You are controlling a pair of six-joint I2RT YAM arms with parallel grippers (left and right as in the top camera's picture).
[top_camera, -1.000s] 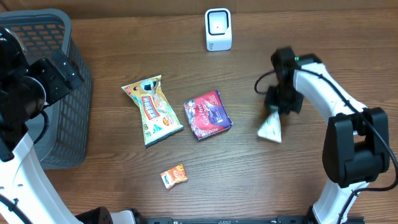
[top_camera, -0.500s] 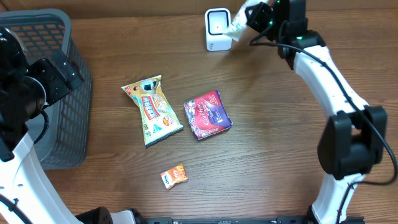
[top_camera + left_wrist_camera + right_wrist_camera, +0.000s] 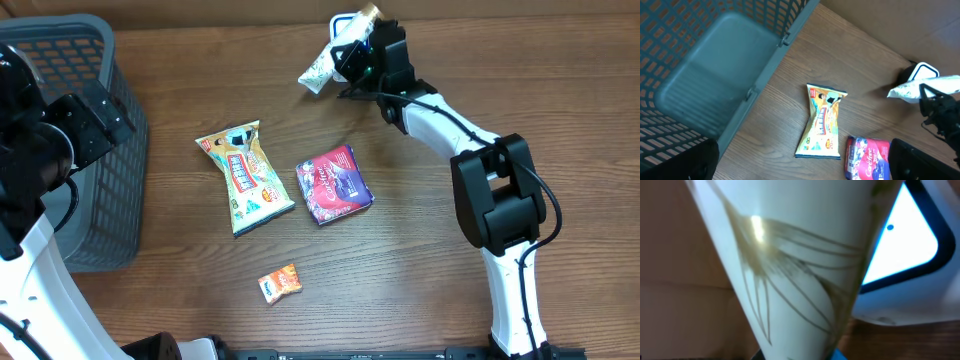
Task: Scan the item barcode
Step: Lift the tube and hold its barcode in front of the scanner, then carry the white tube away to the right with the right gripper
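While right gripper (image 3: 345,55) clamps white packet (image 3: 318,70) before scanner (image 3: 922,71), basket (image 3: 100,150) stands left.
Packet's long axis slants, free end toward basket; left gripper (image 3: 800,170) splayed.

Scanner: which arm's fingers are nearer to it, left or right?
Right. The right fingers hold a white packet just in front of the scanner, at the table's far edge. The left fingers are open, far off to the left beside the basket.
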